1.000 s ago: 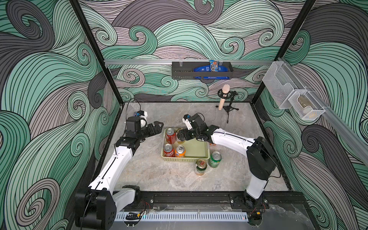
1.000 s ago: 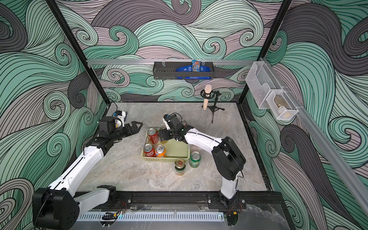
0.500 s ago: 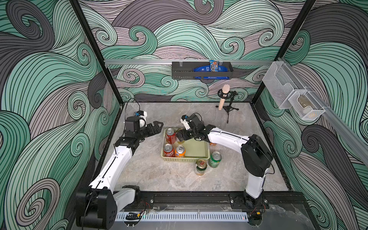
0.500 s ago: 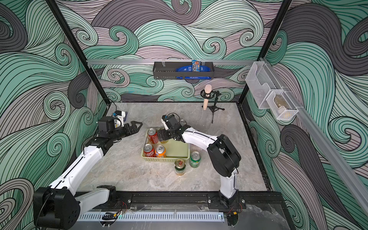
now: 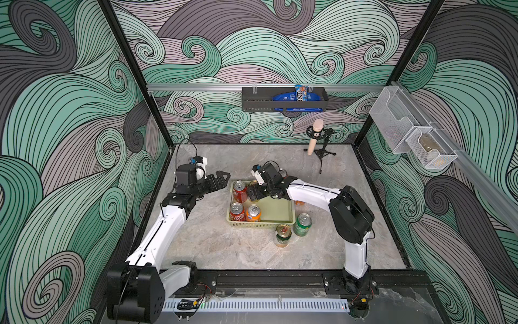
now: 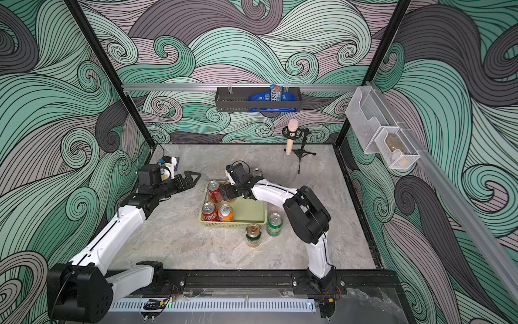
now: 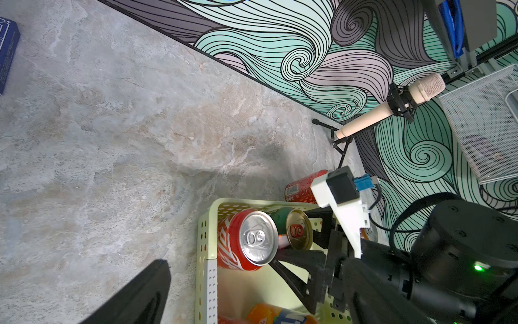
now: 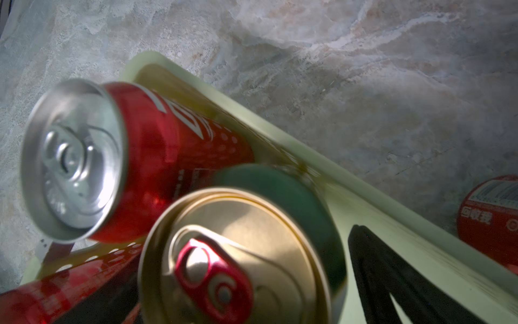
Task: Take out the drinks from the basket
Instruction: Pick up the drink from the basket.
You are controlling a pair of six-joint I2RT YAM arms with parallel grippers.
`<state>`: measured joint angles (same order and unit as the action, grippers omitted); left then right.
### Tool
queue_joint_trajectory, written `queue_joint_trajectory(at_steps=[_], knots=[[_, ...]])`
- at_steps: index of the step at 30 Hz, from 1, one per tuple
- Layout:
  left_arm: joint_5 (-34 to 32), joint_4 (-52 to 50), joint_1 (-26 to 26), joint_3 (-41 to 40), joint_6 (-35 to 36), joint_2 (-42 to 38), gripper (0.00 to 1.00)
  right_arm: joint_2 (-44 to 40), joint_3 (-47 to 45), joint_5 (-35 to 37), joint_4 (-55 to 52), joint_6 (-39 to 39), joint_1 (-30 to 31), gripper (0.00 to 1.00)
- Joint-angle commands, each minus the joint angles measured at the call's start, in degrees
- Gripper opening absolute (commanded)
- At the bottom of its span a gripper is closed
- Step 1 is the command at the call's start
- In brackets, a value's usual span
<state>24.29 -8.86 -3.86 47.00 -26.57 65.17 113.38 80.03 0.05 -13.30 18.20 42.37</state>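
The pale yellow-green basket (image 5: 276, 210) sits mid-table. Inside it stand a red can (image 5: 240, 191) at the far left corner, a second red can (image 5: 237, 211) and an orange can (image 5: 253, 213) at the near left. My right gripper (image 5: 254, 193) reaches into the basket. It is open, with a finger on each side of a dark green can with a gold top (image 8: 238, 252), and a thin gap shows beside one finger (image 8: 372, 280). My left gripper (image 5: 224, 179) hovers open just left of the basket, holding nothing.
Outside the basket stand a green-gold can (image 5: 283, 235), a bright green can (image 5: 302, 224), a red can (image 5: 282, 172) behind my right wrist and an orange can (image 5: 299, 202) under my right arm. A microphone on a tripod (image 5: 315, 137) stands far right. A blue box (image 7: 7, 56) lies near my left arm.
My right gripper has moved left within the basket, onto the gold-topped can beside the red one. Its jaws have stayed open. My left arm has barely moved.
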Motion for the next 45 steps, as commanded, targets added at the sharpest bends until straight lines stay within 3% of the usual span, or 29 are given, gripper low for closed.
queue_joint_trajectory(at_steps=[1,21,35,45], knots=[[1.2,1.2,0.5,-0.2,-0.2,0.5,0.99,0.5,1.3,1.2,-0.2,-1.1,0.4,0.89],[5.6,4.8,0.4,-1.5,-1.0,-1.1,0.99,-6.6,-2.1,3.5,-0.1,-1.4,1.0,0.63],[9.9,8.0,0.4,-2.7,-1.9,-2.9,0.99,-13.0,-3.7,5.5,-0.2,-1.4,1.0,0.59],[18.8,14.6,0.2,-4.9,-4.6,-3.1,0.99,-16.7,-3.5,7.2,-0.7,-1.6,1.0,0.59]])
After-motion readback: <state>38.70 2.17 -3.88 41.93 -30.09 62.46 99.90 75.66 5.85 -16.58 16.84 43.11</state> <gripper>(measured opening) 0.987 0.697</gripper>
